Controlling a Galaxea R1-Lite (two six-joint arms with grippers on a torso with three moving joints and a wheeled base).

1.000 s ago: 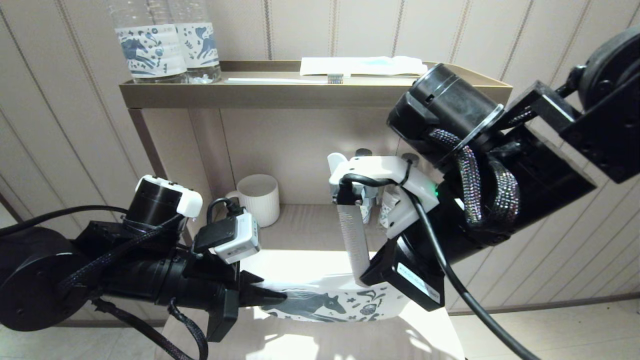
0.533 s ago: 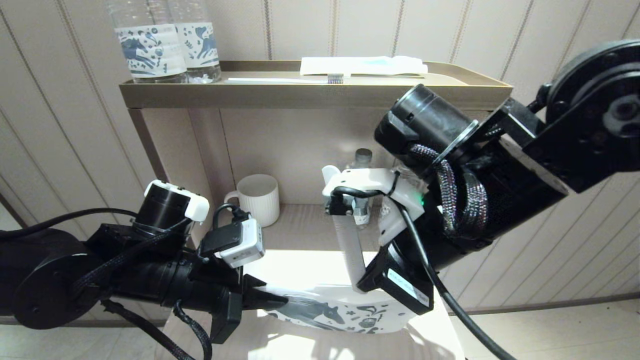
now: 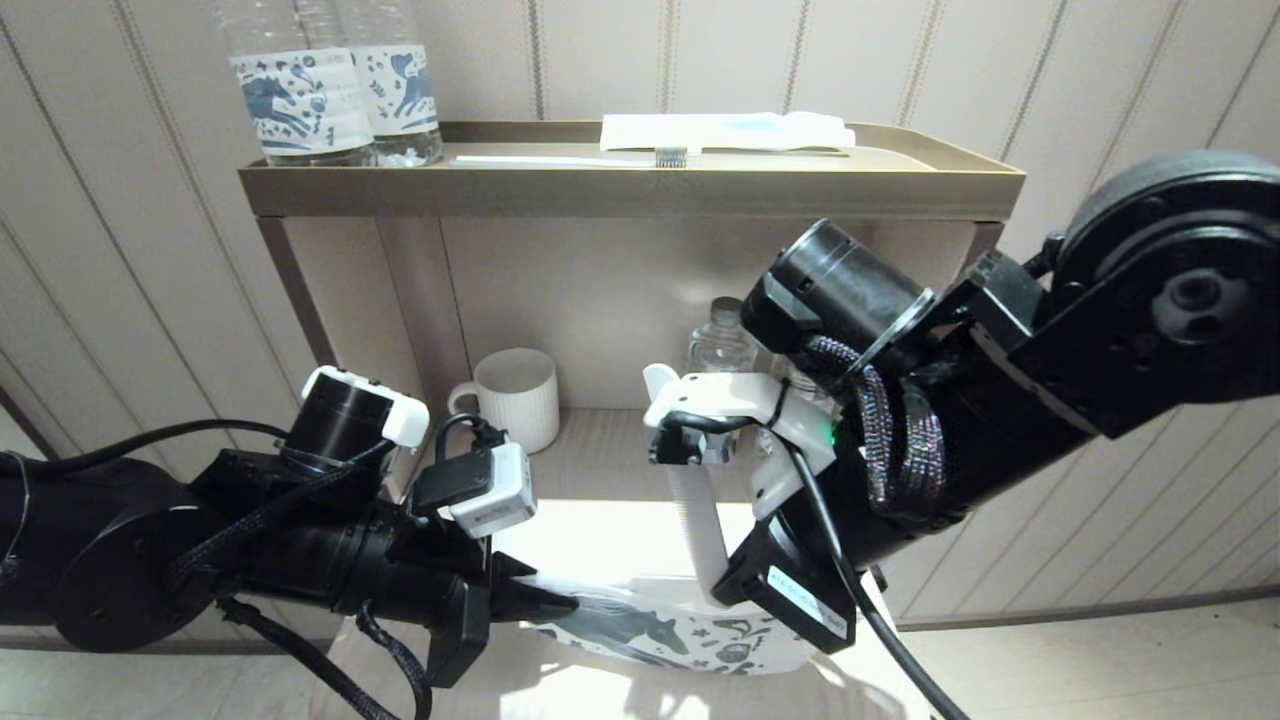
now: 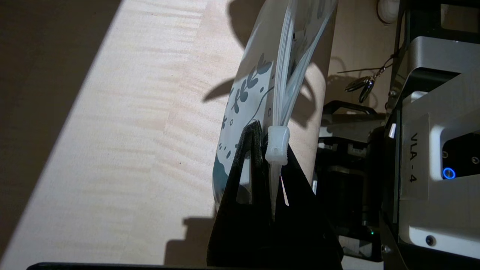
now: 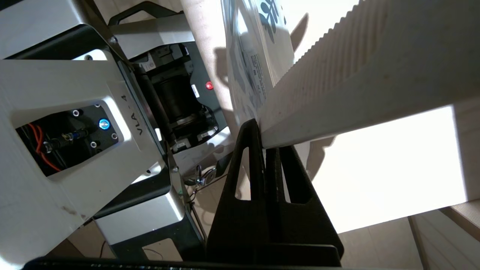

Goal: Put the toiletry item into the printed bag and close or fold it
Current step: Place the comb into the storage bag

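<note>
The printed bag [image 3: 680,635], a white pouch with a dark blue horse, hangs above the lit lower surface. My left gripper [image 3: 560,603] is shut on its left end beside the white zip slider [image 4: 277,144]; the zip top [image 4: 290,56] gapes open beyond my fingertips [image 4: 258,131]. The white comb [image 3: 700,520] stands nearly upright, teeth to the left, with my right gripper [image 3: 722,592] shut on its lower end just above the bag's top edge. In the right wrist view the comb [image 5: 356,75] runs out from the right gripper [image 5: 268,140], next to the bag [image 5: 255,67].
A brown shelf unit [image 3: 630,190] stands behind. On its top tray are two labelled water bottles [image 3: 330,90], a toothbrush [image 3: 570,160] and a white-and-blue packet [image 3: 725,130]. A white mug [image 3: 515,398] and a small clear bottle [image 3: 722,345] sit on the middle shelf.
My right arm has come down, lowering the comb until its held end is at the bag's top edge. The left arm has barely moved, still holding the bag.
</note>
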